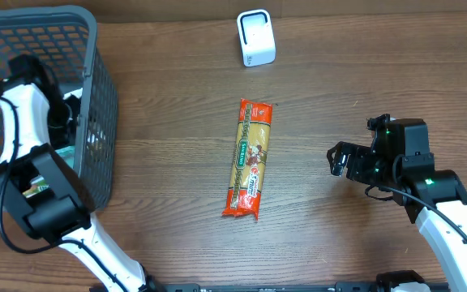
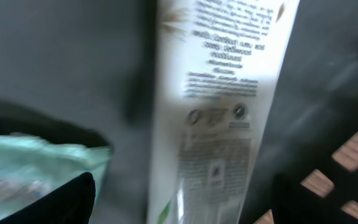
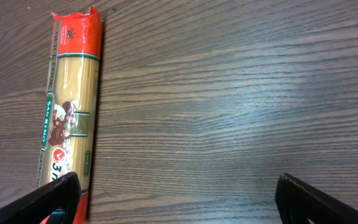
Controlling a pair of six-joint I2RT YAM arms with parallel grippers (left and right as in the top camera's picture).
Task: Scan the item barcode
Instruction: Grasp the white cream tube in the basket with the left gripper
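While the left pincer (image 2: 182,193) gapes over a white tube (image 2: 222,93) in the basket (image 1: 100,97), the right pincer (image 3: 176,183) hangs open beside spaghetti (image 3: 73,112).

The overhead camera looks straight down on the wooden table (image 1: 177,81), covering the whole work area. The right wrist camera faces the tabletop at close range, sharing the spaghetti packet (image 3: 70,112) with the overhead view. The left wrist camera, blurred, peers very closely inside the basket (image 1: 104,105).
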